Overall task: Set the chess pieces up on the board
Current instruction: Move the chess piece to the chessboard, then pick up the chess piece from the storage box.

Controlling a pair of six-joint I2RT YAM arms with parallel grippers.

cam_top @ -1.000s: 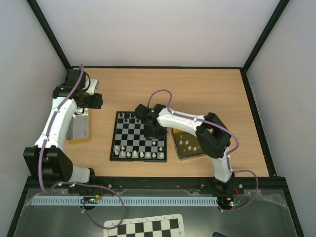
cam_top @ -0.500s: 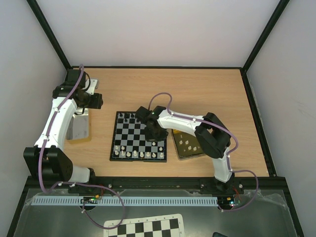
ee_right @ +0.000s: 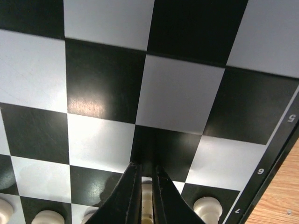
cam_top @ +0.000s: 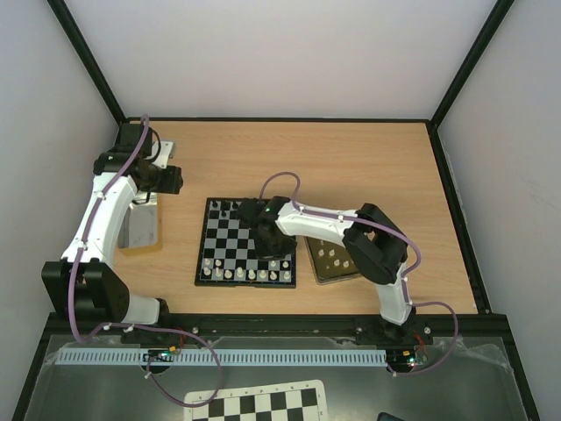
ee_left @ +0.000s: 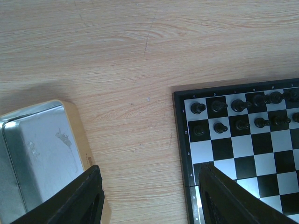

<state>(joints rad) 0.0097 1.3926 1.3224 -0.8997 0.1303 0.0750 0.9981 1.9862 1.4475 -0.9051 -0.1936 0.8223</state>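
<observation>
The board point(cam_top: 230, 241) lies mid-table point(cam_top: 368, 158), nearer the near edge, and the task looks well over halfway. The black pieces point(ee_left: 239, 106) fill two rows along its far side as far as the left wrist view reaches. A cream row point(cam_top: 241, 274) lines its near side. The second cream row has gaps in the middle, so I judge those are what is left.

The right arm point(cam_top: 324, 219) reaches over that part of the board. The right jaws are clamped on a cream piece point(ee_right: 147, 200), held low above a light square beside other cream chess pieces point(ee_right: 206, 207).

A few more cream figures lie in the gold tin point(cam_top: 346, 272), just right of the board.

The left arm point(cam_top: 105, 210) hangs near the table's left edge. The left jaws are apart and carry nothing, between the silver tin point(ee_left: 37, 149) and the board's corner.
</observation>
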